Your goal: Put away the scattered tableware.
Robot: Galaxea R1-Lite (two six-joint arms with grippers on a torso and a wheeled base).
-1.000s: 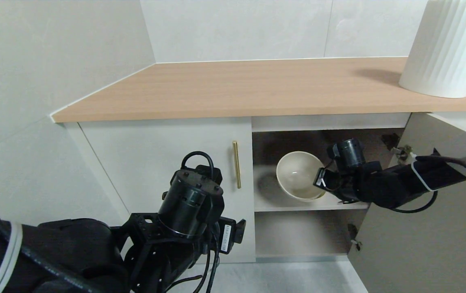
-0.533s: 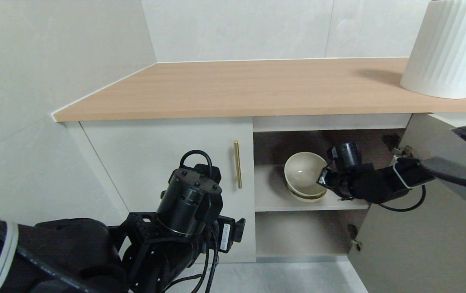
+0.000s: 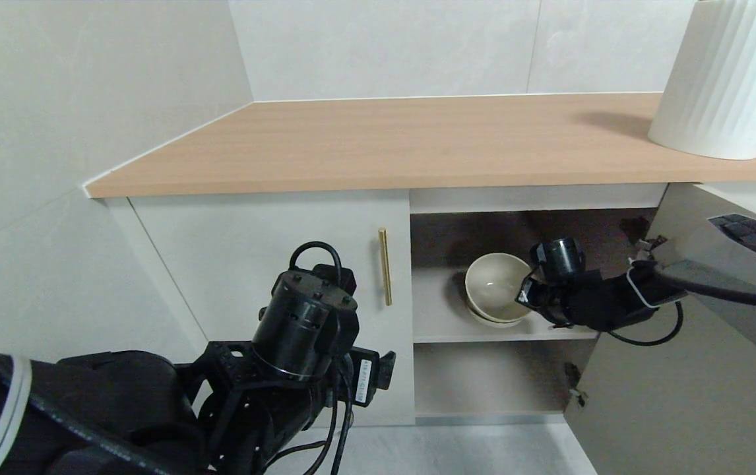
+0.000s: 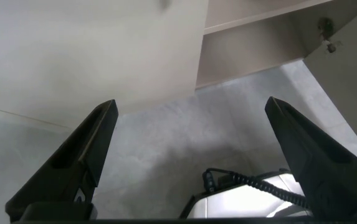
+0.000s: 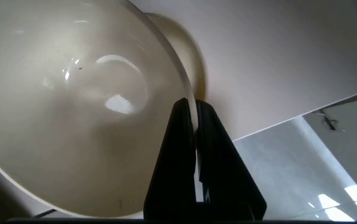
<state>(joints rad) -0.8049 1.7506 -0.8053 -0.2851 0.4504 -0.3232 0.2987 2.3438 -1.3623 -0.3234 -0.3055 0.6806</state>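
The right gripper [image 5: 195,118] has its thin black jaws pressed onto the rim of a glossy, round cream bowl [image 3: 495,290]. The bowl is tilted over a second bowl [image 3: 491,319] on the cabinet's upper shelf [image 3: 437,323], at 3 o'clock from a slim brass handle [image 3: 384,266]. The left gripper [image 4: 190,106], its jaws spread wide and holding nothing, hangs over the mottled grey floor [image 4: 166,155]. At 1 o'clock from the bowls, a ribbed white vessel [image 3: 724,79] stands on the wood-grain countertop [image 3: 384,142].
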